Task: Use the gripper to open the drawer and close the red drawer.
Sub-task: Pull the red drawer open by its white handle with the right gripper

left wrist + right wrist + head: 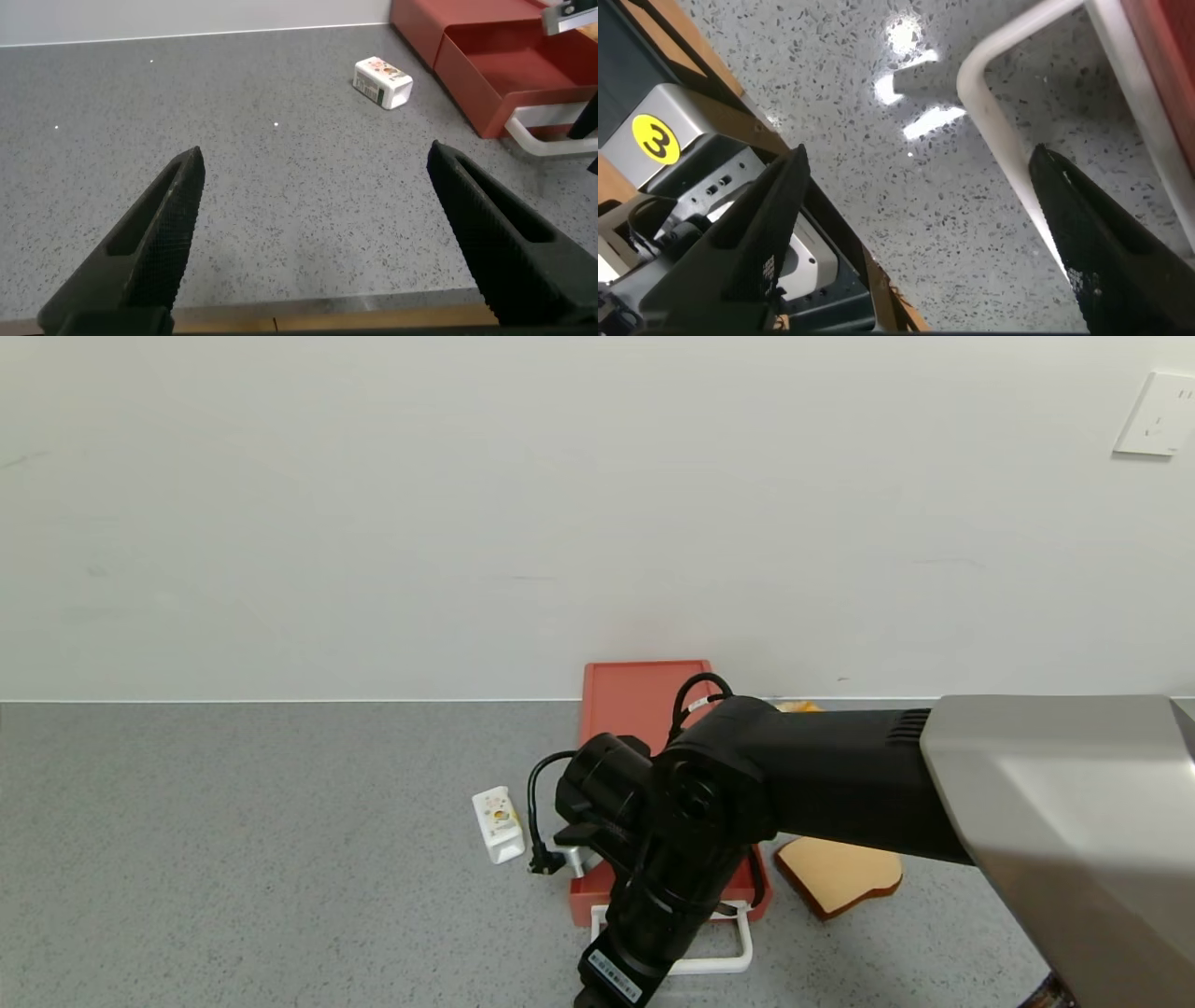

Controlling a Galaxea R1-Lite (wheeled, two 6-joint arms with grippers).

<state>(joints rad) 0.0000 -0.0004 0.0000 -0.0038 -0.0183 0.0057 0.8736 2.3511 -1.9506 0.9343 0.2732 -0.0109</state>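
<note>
One arm is close: my right tool [915, 233], spread wide, sits at the white handle [1018, 159]. Behind the handle lies the red drawer [644, 709], running straight away. My left tool [318, 233] waits wide, off aside.

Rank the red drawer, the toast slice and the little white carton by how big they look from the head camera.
1. Red drawer, though the arm hides part of it.
2. Toast slice.
3. White carton.

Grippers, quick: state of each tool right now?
Left gripper: open, holding nothing, above the bare counter.
Right gripper: open, holding nothing, at the drawer's white loop handle.
</note>
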